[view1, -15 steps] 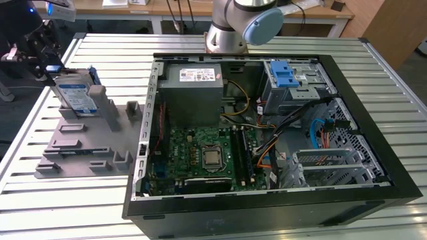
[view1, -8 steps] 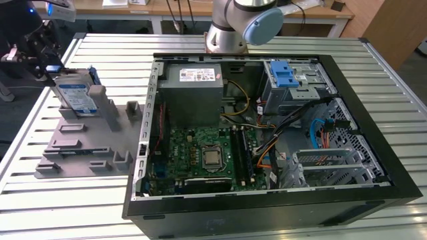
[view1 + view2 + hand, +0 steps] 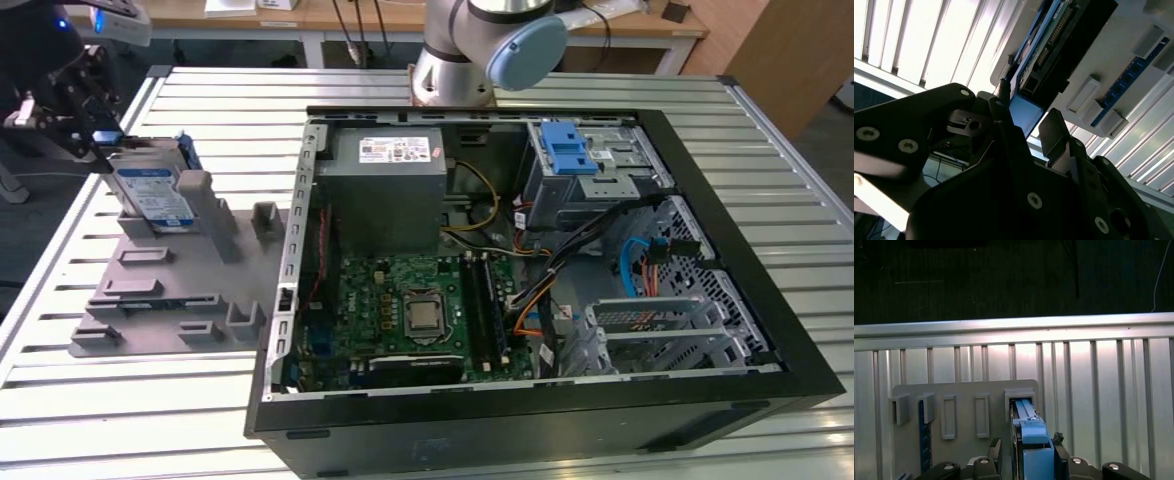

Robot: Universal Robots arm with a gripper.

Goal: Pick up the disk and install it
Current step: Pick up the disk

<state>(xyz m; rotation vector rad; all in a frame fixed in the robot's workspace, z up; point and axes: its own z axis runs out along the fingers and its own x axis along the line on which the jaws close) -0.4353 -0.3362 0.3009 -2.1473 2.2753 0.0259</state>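
Exterior view, upper left of the frame: what is there? asks the first.

The gripper, says the second. It is black and sits at the top edge of the disk. The disk stands on edge in a slot of the grey holder plate, with its white-and-blue label facing out.

– And the pincer itself?

– Still closing on the disk. In the first wrist view the dark fingers stand on either side of the disk, with a gap at the left one, and the disk's far end is seated in the holder's raised slot. In the second wrist view a blue side of the disk lies between the two fingers.

– Moving right in the exterior view?

– The holder plate lies flat on the slatted metal table at the left. It is just beside the open computer case, which takes up the centre and right of the frame.

– What is inside the case?

– At upper centre is a grey metal box with a white sticker, and the green motherboard is below it. The arm's base stands at top centre, behind the case. At upper right is a grey cage with a blue latch.

– And the disk against the cage?

– Well apart. The disk is at the far left in the holder and the cage is in the case's upper right corner.
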